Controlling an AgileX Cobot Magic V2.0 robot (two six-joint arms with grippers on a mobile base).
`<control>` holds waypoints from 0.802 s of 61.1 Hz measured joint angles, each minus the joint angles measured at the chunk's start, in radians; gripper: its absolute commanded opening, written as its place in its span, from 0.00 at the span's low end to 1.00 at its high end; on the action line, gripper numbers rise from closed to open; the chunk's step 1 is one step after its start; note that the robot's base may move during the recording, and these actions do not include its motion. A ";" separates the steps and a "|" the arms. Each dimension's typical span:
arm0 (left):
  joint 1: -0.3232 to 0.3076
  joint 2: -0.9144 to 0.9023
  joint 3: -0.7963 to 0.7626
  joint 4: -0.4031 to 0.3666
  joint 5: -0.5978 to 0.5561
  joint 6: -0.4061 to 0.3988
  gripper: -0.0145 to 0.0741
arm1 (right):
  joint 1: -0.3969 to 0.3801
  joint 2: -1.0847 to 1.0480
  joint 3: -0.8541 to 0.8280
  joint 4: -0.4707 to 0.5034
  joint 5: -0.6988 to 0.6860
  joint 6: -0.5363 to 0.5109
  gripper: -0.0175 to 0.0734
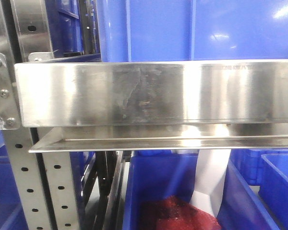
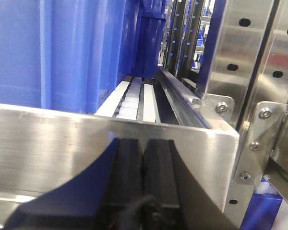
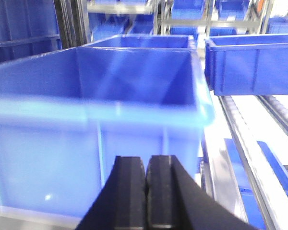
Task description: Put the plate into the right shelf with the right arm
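Front-facing view: brushed stainless-steel shelf lip (image 1: 153, 91) across frame, perforated upright (image 1: 24, 187) at left, blue bins above and below. Plate unseen in any view. Left gripper (image 2: 143, 179): black pads pressed together, empty, before shelf lip. Right gripper (image 3: 147, 191): pads together, empty, facing blue bin (image 3: 96, 120).

A blue bin (image 3: 101, 120) stands right before the right pincer (image 3: 146, 191); open roller lane (image 3: 249, 124) beside it.
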 measured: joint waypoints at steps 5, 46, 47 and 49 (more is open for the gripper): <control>0.000 0.000 0.000 0.000 0.000 0.000 0.11 | 0.000 -0.052 0.035 0.000 0.019 0.000 0.24; 0.000 0.000 0.000 0.000 0.000 0.000 0.11 | -0.012 -0.084 0.109 0.007 0.007 -0.052 0.24; 0.000 0.000 0.000 0.000 0.000 0.000 0.11 | -0.017 -0.084 0.114 0.011 0.003 -0.059 0.24; 0.000 0.000 0.000 0.000 0.000 0.000 0.11 | -0.029 -0.086 0.128 0.021 -0.009 -0.076 0.24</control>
